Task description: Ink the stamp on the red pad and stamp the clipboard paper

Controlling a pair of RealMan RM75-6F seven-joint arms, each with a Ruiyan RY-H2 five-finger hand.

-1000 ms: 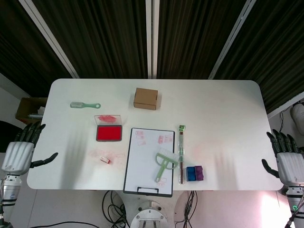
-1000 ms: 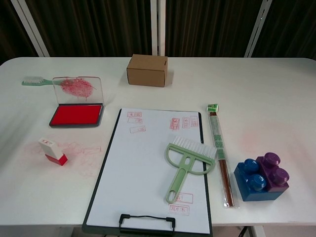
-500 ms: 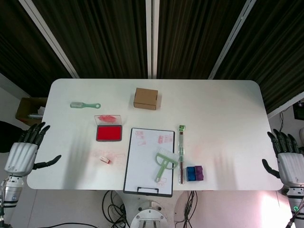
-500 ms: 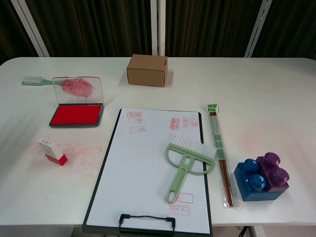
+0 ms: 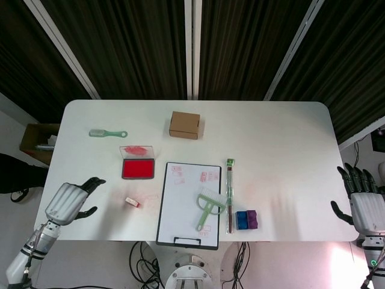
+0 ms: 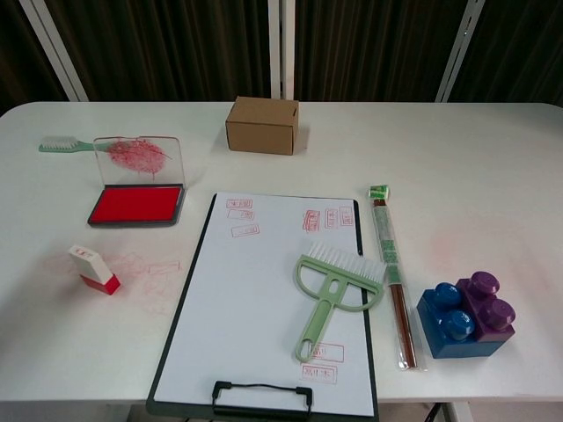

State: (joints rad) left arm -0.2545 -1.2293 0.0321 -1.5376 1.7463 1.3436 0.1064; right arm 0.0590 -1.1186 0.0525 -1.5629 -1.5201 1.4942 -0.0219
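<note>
Head view: white tabletop [image 5: 277, 138] with clipboard paper [image 5: 188, 203] at front centre, already bearing red prints. Green brush [image 5: 209, 208] lying across the sheet, probably in the way of a fresh print. Red pad [image 5: 138, 169] open, just left of the clipboard. Left hand [image 5: 71, 199] empty, fingers loosely spread, over the tabletop's left edge; right hand [image 5: 363, 203] empty and open beyond the right edge. Stamp [image 5: 132, 202] untouched, between left hand and clipboard. Inking and stamping yet undone.
</note>
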